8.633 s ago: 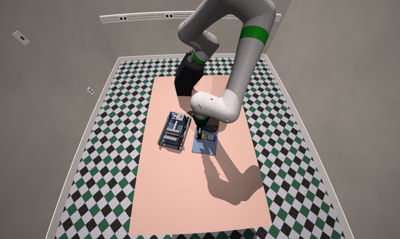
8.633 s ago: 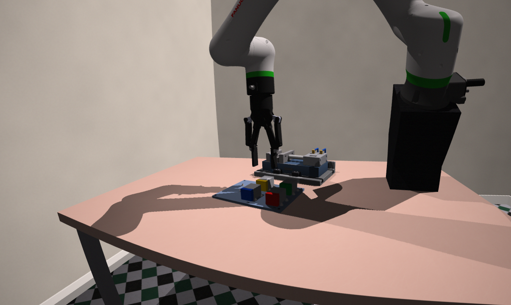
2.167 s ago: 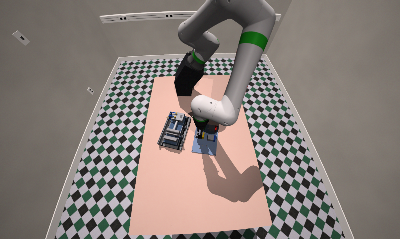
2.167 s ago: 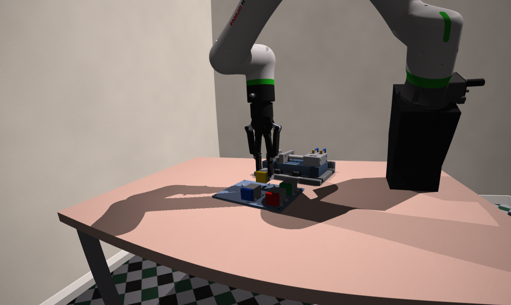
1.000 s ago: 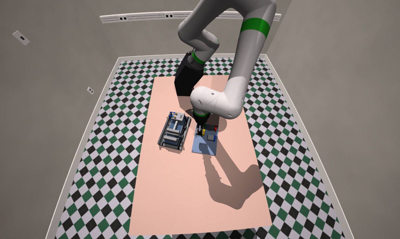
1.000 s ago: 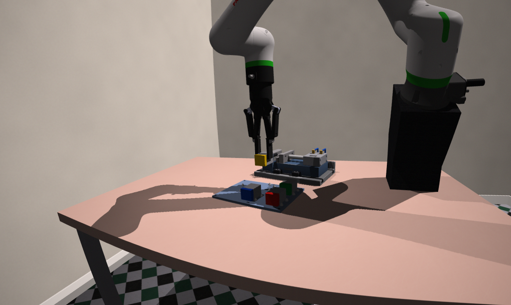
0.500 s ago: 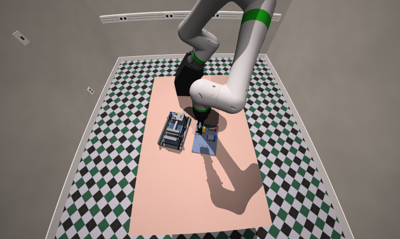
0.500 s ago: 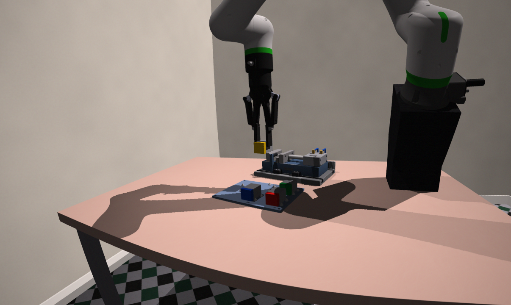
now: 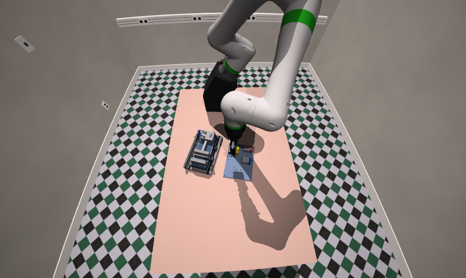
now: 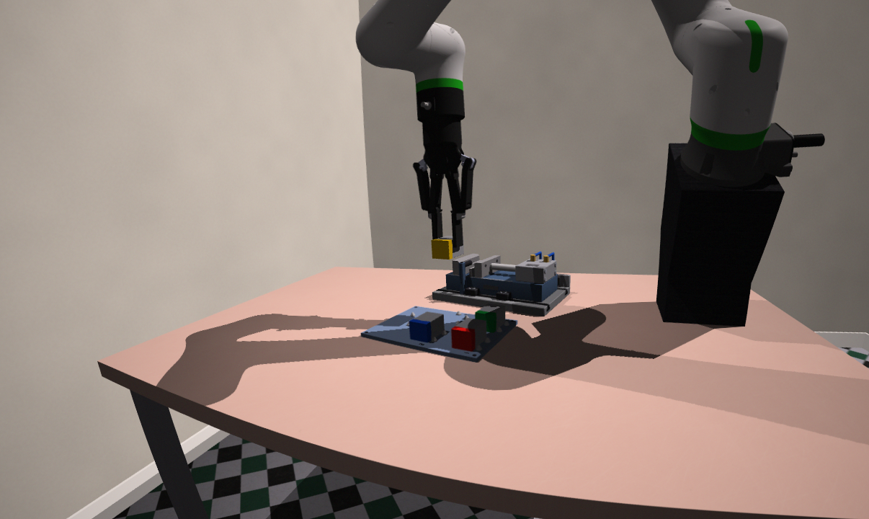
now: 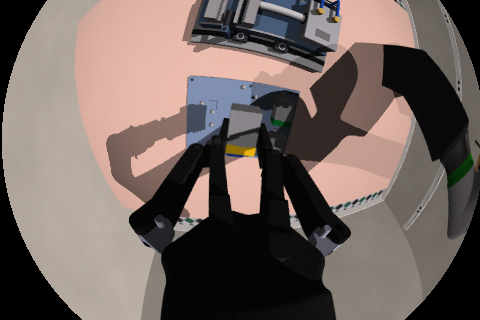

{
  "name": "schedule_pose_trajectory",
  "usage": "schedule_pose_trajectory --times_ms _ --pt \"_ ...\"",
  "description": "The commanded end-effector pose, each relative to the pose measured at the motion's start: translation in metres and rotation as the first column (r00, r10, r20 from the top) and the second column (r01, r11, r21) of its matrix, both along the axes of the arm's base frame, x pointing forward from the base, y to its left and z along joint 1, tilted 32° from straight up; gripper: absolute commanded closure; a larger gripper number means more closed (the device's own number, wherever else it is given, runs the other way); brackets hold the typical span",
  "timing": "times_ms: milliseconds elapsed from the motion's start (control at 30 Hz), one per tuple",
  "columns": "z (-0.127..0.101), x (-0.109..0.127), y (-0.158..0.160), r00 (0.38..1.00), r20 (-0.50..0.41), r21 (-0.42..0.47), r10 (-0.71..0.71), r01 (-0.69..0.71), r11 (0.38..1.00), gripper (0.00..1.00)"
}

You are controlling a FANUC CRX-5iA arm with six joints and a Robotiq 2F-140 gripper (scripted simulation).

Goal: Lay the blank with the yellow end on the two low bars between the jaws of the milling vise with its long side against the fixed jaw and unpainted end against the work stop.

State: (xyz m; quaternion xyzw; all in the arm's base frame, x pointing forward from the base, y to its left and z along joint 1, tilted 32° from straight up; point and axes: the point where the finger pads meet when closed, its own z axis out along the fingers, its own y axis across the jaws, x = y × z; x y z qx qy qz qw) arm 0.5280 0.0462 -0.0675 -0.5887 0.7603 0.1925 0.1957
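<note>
My gripper (image 9: 232,148) (image 10: 447,234) (image 11: 242,129) is shut on the blank with the yellow end (image 9: 237,150) (image 10: 441,249) (image 11: 241,150), gripping its grey sides. It holds the blank level, well above the blue plate (image 9: 229,173) (image 10: 385,321) (image 11: 194,91). The yellow end faces the exterior view; the unpainted end points towards the vise side. The vise stands beside the plate. Its fixed jaw (image 9: 198,161) (image 11: 217,0) is at the end away from the hoses, and its moving jaw (image 9: 201,152) (image 11: 253,5) is on the white rod's side. Between them is a gap; the work stop is hard to make out.
The blue-ended blank (image 9: 246,160) (image 10: 419,330), red-ended blank (image 9: 251,149) (image 10: 462,338) and green-ended blank (image 10: 486,319) (image 11: 282,114) stay on the plate, among small pins. The hose block (image 9: 208,135) (image 10: 535,272) (image 11: 322,25) rises at the vise end nearer the robot base.
</note>
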Motion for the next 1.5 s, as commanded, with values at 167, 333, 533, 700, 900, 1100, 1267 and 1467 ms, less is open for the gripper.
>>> schedule_pose_trajectory --times_ms 167,333,533,700,900,1100,1267,1467 --pt "-0.0002 0.0007 -0.0002 1.0 0.002 -0.001 -0.001 0.001 1.0 0.9" --pt "-0.0018 0.0009 0.0007 1.0 0.002 -0.001 -0.001 0.001 1.0 0.9" --pt "-0.0036 0.0011 0.0019 1.0 0.002 -0.001 -0.001 0.001 1.0 0.9" --pt "-0.0041 0.0012 0.0021 1.0 0.002 -0.001 -0.001 0.001 1.0 0.9" --pt "-0.0051 0.0013 0.0028 1.0 0.002 -0.001 -0.001 0.001 1.0 0.9" --pt "-0.0062 0.0014 0.0035 1.0 0.002 -0.001 -0.001 0.001 1.0 0.9" --pt "-0.0064 0.0014 0.0036 1.0 0.002 -0.001 -0.001 0.001 1.0 0.9" --pt "-0.007 0.0014 0.0039 1.0 0.002 -0.001 -0.001 0.001 1.0 0.9"
